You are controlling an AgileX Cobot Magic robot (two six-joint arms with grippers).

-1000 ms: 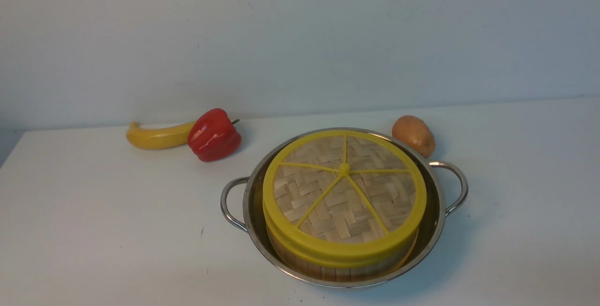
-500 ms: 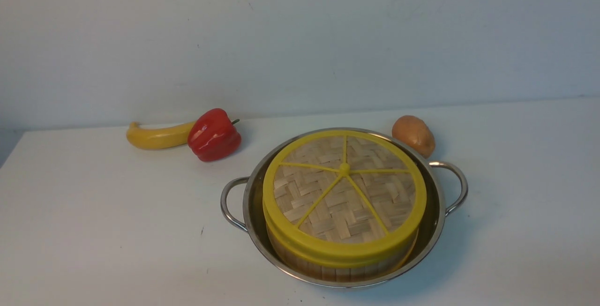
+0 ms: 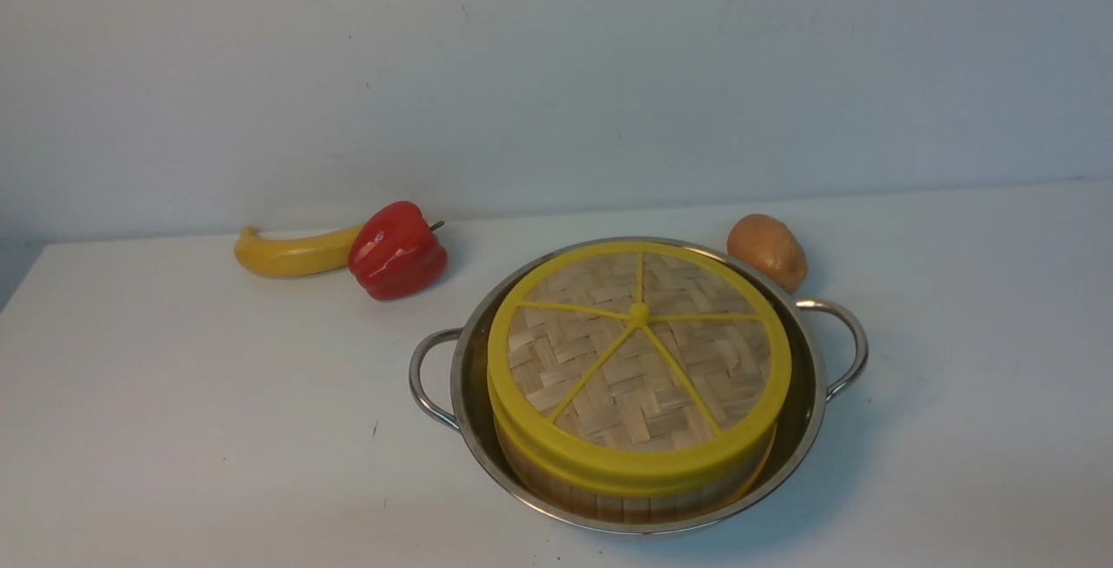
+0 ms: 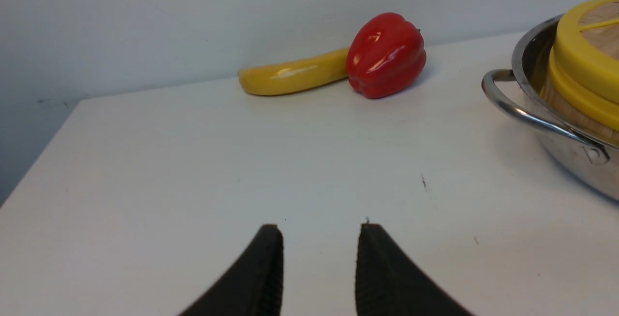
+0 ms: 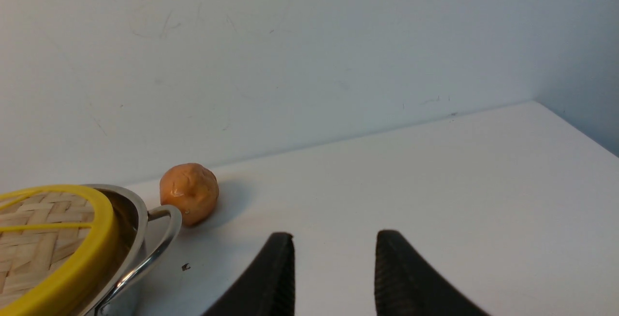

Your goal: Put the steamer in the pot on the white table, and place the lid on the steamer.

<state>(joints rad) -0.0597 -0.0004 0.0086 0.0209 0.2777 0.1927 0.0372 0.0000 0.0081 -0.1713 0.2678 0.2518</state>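
The shiny pot [image 3: 639,394] sits on the white worktop [image 3: 191,394], near the middle of the front view and a bit toward 4 o'clock. The steamer [image 3: 635,490] stands inside the pot. Only its wooden wall shows, under a yellow rim. The lid [image 3: 639,359] lies flat on top of the steamer and covers it. Its small yellow knob is in the middle, and thin yellow spokes run out to the rim.

A red pepper [image 3: 397,249] lies at about 10 o'clock from the pot, well apart from it. A yellow banana [image 3: 291,255] lies just past the pepper, with one end hidden behind it. A brown potato [image 3: 768,250] sits at about 1 o'clock from the pot, close to the rim and near the right handle.

The left tool [image 4: 319,233] is open, with nothing between its two black fingers [image 4: 263,272]. It is over bare worktop, and the pot's left handle is off to its side.

The right tool [image 5: 334,241] is open too, with nothing in it. It is over bare worktop near the pot's right handle and the potato.
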